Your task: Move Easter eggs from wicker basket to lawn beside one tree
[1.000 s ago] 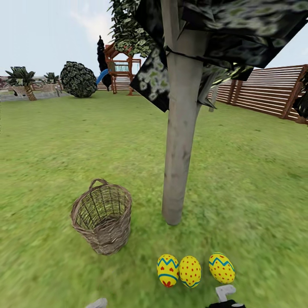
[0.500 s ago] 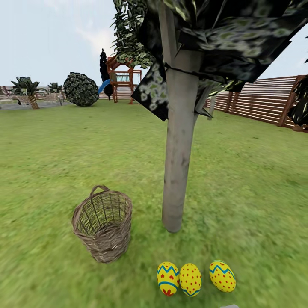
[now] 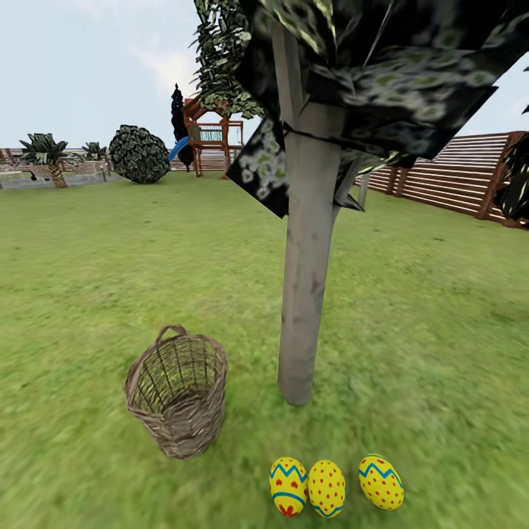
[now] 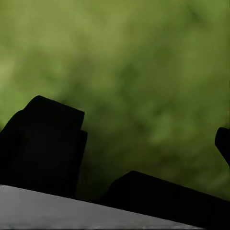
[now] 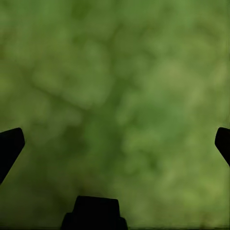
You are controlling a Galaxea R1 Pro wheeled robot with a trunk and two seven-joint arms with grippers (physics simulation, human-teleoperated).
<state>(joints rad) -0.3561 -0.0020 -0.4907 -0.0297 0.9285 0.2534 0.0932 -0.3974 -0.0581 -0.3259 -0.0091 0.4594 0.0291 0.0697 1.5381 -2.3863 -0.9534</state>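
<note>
Three Easter eggs lie in a row on the lawn [image 3: 441, 353] in front of the tree [image 3: 301, 308]: a zigzag-banded one [image 3: 288, 486], a red-dotted one [image 3: 326, 488] and another zigzag one [image 3: 380, 482]. The wicker basket [image 3: 176, 393] stands upright to the left of the trunk, and I see no egg inside it. My left gripper [image 4: 134, 129] is open over bare grass. In the right wrist view, my right gripper [image 5: 115, 143] also hangs open above grass, holding nothing.
A brown slat fence [image 3: 455, 173] runs along the right. Far back stand a play frame [image 3: 209, 132], a round dark bush [image 3: 138, 153] and small palms [image 3: 45, 156]. Dark leaf sheets [image 3: 382, 81] hang low around the trunk.
The head camera has tilted up a little, so the scene sits lower in the picture and the gripper parts left its bottom edge. Eggs, basket and tree have not moved.
</note>
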